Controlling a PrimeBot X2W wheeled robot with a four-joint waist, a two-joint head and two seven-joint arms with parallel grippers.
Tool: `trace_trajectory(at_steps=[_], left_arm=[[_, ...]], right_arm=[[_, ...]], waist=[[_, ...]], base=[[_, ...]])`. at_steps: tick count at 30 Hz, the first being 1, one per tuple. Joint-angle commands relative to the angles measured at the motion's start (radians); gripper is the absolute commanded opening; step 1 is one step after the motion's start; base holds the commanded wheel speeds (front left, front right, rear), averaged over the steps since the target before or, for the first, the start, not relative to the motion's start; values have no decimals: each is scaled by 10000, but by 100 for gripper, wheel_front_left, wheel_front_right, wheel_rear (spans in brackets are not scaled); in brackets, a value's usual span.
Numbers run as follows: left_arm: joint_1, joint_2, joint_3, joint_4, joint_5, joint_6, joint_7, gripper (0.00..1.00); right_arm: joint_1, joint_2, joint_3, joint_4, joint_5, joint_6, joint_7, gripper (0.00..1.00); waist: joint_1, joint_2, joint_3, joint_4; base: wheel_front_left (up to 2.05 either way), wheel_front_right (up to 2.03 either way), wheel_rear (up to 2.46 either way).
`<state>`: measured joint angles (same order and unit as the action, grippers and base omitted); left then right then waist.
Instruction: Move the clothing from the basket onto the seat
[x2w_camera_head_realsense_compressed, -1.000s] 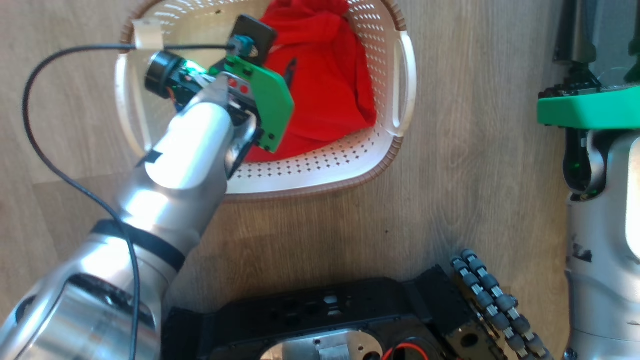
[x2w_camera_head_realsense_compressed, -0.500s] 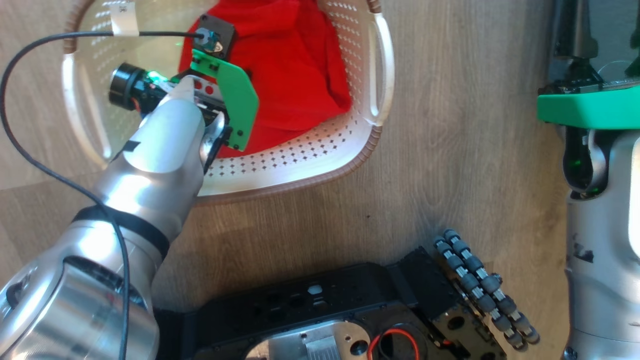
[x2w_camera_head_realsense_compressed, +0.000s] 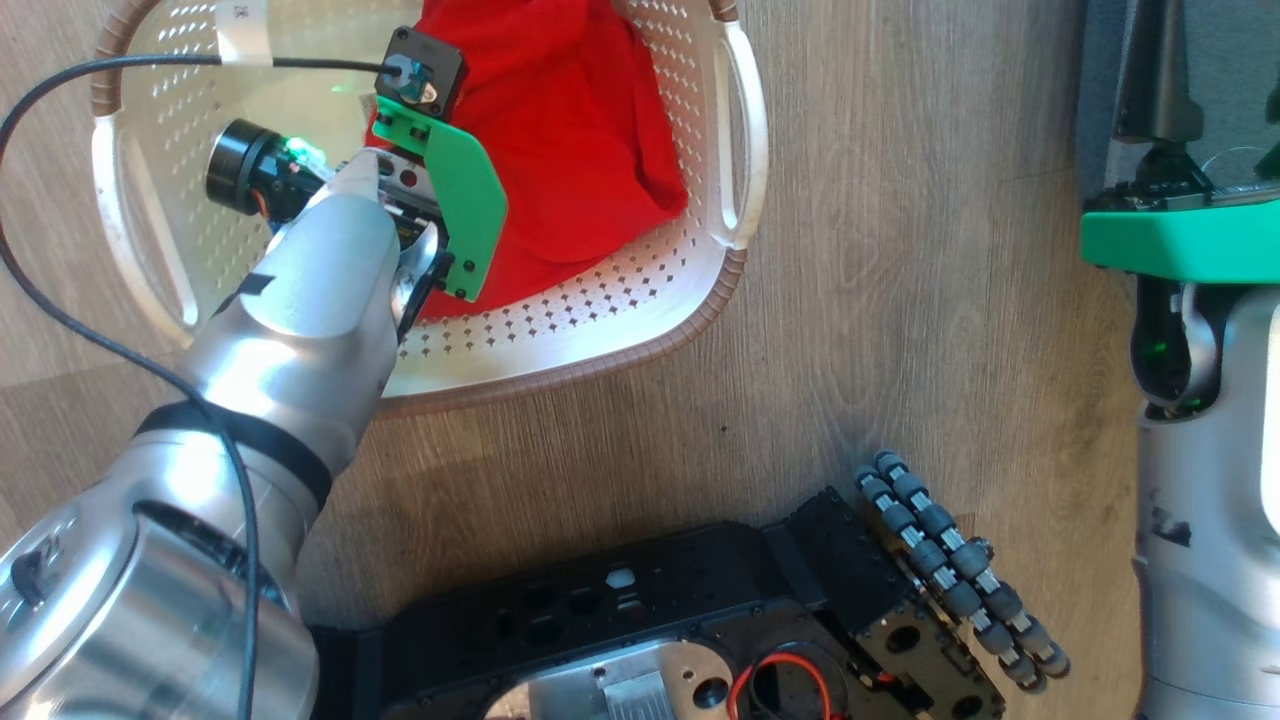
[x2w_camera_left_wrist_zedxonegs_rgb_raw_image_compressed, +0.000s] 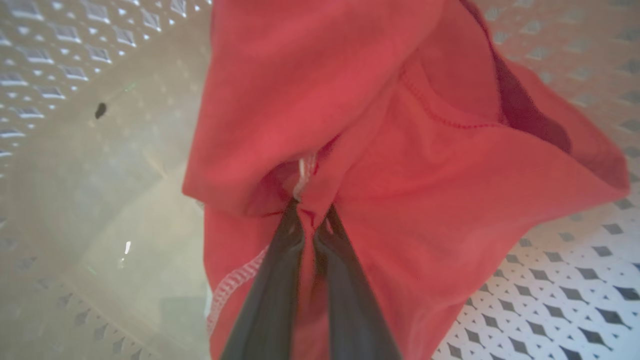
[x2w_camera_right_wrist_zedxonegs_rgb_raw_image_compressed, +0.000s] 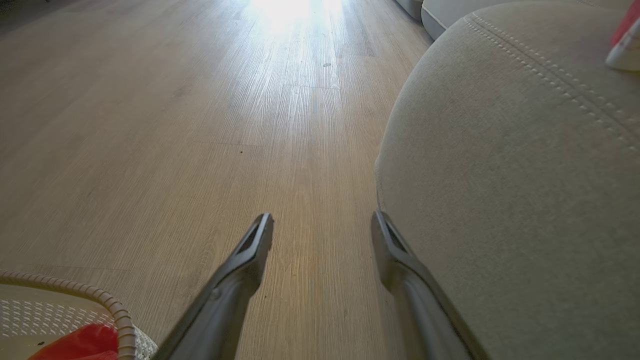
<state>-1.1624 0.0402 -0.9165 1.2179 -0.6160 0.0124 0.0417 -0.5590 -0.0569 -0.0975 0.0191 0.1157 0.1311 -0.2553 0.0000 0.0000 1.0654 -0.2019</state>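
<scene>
Our left gripper (x2w_camera_left_wrist_zedxonegs_rgb_raw_image_compressed: 311, 212) is clamped on a fold of red clothing (x2w_camera_left_wrist_zedxonegs_rgb_raw_image_compressed: 400, 200) inside the basket (x2w_camera_left_wrist_zedxonegs_rgb_raw_image_compressed: 75, 175). We should lift straight up, slowly. Our right gripper (x2w_camera_right_wrist_zedxonegs_rgb_raw_image_compressed: 322, 232) hangs with fingers apart, the seat (x2w_camera_right_wrist_zedxonegs_rgb_raw_image_compressed: 500, 175) at its right.

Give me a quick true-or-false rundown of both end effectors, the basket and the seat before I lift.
1. The left end effector is pinched on the red garment inside the basket. True.
2. The right end effector grips fabric. False: its jaws stand open and empty above the wood floor.
3. The grey seat lies beside the right end effector. True.
4. The basket stands on the seat. False: it stands on the wood floor.
</scene>
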Motion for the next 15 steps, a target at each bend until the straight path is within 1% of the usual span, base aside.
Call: trace_trajectory(at_steps=[1,4,7,11,15], left_arm=[[320,101,6,-91,-19,25,-133,0],[262,101,-109,-114,-115,14,-428,0],[197,100,-1,-337,-390,-17,-1166,0],[412,100,282,-636,-918,-70,-2359,0],[740,107,471,-696,-1050,-81,-2930,0]], right_arm=[[618,65,62,-295,113,-4,-65,100],[582,65,23,-272,209,-4,-65,100],[487,66,-4,-212,291,-4,-65,100],[507,66,-118,-1,56,-4,-65,100],[673,66,-228,226,-82,-4,-65,100]], waist=[[0,0,-1,15],[0,0,-23,43],[0,0,-308,218],[0,0,-1157,597],[0,0,-2286,998]], base=[[0,0,0],[0,0,0],[0,0,0],[0,0,0],[0,0,0]])
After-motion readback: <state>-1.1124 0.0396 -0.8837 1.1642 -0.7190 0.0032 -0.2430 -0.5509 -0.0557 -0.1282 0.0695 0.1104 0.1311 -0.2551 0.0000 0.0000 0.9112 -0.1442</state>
